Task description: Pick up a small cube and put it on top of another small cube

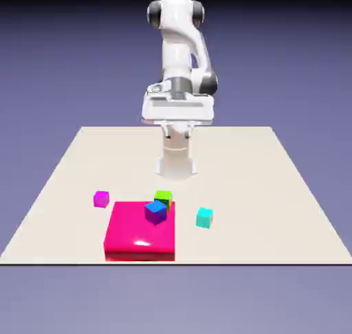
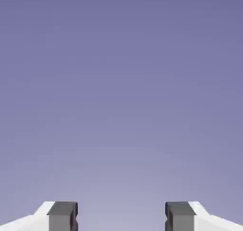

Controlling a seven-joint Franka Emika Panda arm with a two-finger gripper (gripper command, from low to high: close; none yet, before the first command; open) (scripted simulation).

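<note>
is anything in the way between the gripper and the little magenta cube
Nothing visible. The gripper is open and empty, raised near the arm's base, seeing only backdrop. The magenta cube sits alone on the table, apart from the pink block on its exterior-view right.

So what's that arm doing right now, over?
Gripper open, jaws wide, empty, only backdrop ahead. Magenta cube untouched on the table, left of the big pink block. Nothing blocking it.
</note>
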